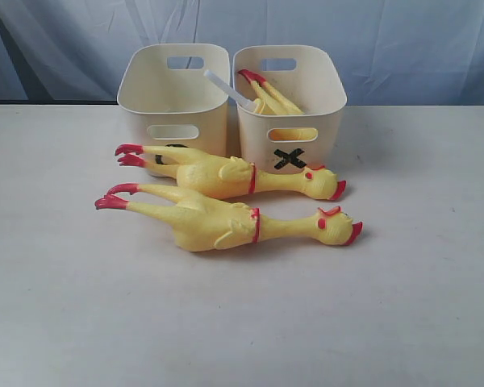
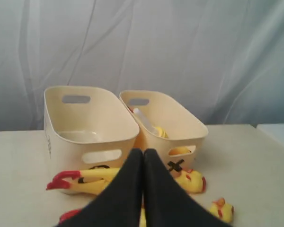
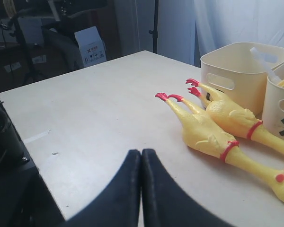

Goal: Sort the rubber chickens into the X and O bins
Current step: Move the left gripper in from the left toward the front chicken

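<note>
Two rubber chickens lie side by side on the counter (image 1: pixel 242 322) at mid-frame of the exterior view, red feet left and heads right: the rear chicken (image 1: pixel 226 175) just before both bins, the front chicken (image 1: pixel 226 219) just below it. A third chicken (image 1: pixel 274 101) sits feet-up in the X bin (image 1: pixel 327 113), upper centre-right, with the O bin (image 1: pixel 137 121) just beside it on the left. The left fingers (image 2: pixel 141 161) and right fingers (image 3: pixel 139 158) are each pressed together on nothing

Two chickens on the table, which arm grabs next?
Likely left: the left hand points straight at the rear rubber chicken and the empty bin behind it. The right hand aims at the table instead.
</note>
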### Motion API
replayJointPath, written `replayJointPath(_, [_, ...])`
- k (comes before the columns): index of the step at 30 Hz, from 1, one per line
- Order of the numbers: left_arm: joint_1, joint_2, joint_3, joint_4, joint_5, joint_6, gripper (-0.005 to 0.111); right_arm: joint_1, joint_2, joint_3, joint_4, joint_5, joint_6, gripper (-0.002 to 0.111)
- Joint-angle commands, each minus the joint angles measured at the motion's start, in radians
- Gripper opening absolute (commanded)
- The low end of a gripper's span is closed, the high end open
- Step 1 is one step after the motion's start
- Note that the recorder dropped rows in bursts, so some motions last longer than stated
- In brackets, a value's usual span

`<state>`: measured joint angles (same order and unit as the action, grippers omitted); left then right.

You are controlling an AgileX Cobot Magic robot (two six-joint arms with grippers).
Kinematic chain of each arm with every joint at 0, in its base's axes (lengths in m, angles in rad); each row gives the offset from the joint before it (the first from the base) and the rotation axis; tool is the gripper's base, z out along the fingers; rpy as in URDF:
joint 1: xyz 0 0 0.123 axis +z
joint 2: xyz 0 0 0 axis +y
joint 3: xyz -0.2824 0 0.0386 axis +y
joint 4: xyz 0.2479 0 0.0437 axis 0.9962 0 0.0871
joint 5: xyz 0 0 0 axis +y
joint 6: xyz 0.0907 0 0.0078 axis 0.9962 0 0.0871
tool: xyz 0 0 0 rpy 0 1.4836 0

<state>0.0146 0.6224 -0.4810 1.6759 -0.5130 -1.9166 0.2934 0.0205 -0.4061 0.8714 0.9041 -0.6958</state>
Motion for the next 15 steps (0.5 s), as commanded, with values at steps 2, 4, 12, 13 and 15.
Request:
replayJointPath(2, [0.003, 0.064, -0.024, 0.069, -0.074, -0.065, 0.0, -0.003, -0.007, 0.005, 0.01, 0.001, -0.001, 0.0])
replayJointPath(4, [0.003, 0.08, -0.024, 0.069, -0.081, -0.065, 0.0, -0.003, -0.007, 0.005, 0.01, 0.001, -0.001, 0.0])
replayJointPath(12, [0.003, 0.179, -0.024, 0.069, -0.112, -0.065, 0.0, -0.003, -0.007, 0.005, 0.009, -0.001, -0.001, 0.0])
replayJointPath(13, [0.003, 0.195, -0.024, 0.069, -0.119, -0.065, 0.0, -0.003, -0.007, 0.005, 0.009, -0.001, -0.001, 0.0])
replayJointPath(15, [0.003, 0.225, -0.024, 0.066, -0.139, -0.065, 0.0, -0.003, -0.007, 0.005, 0.009, -0.001, -0.001, 0.0])
